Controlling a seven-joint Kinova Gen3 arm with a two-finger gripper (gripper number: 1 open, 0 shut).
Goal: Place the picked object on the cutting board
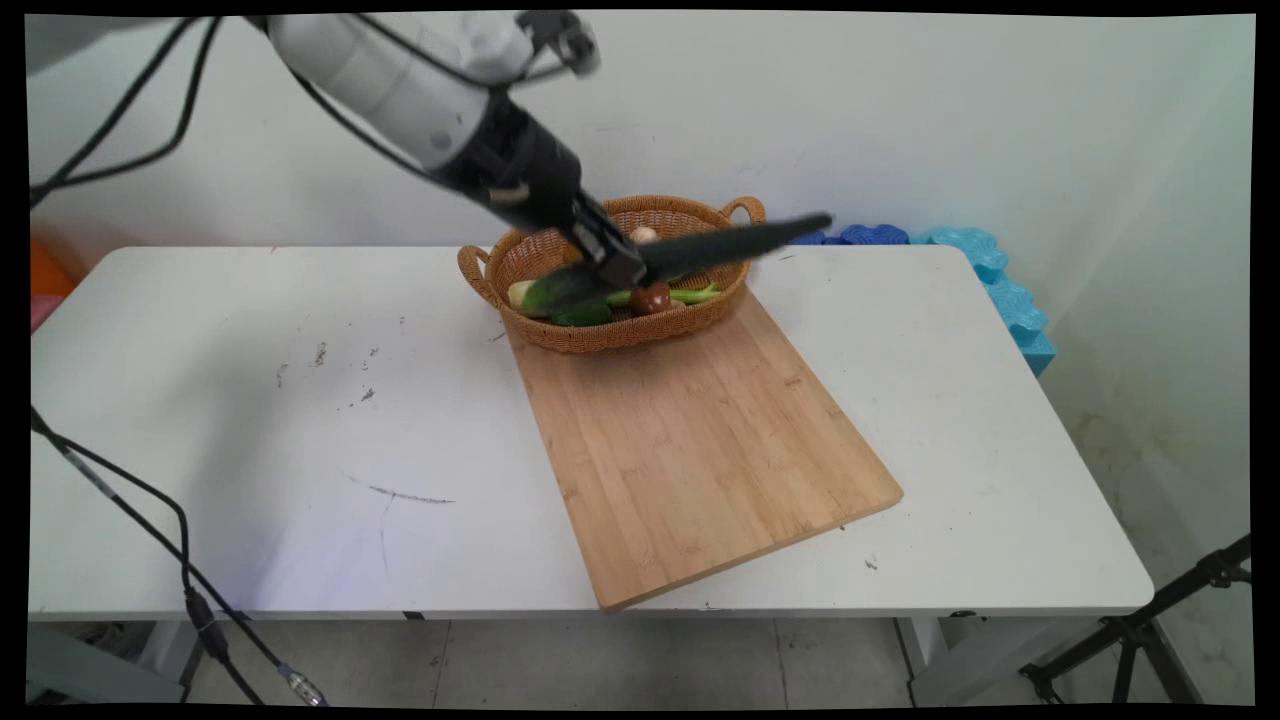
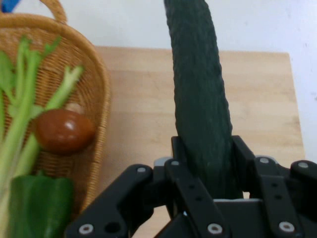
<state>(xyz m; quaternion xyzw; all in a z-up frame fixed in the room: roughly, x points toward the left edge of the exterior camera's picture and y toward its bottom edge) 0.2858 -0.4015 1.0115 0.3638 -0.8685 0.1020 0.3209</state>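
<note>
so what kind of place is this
Probably a robot lab set up as a mock kitchen: a white table with a wooden cutting board, a wicker basket of vegetables, and the pincer gripping a cucumber.

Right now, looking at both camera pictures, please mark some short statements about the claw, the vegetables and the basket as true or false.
1. The black claw holds a long dark green cucumber. True.
2. The woven wicker basket stands on the bare floor. False: it stands at the far end of the bamboo cutting board.
3. A green bell pepper lies in the basket. True.
4. The cutting board is covered with sliced vegetables. False: nothing lies on its near part.
</note>
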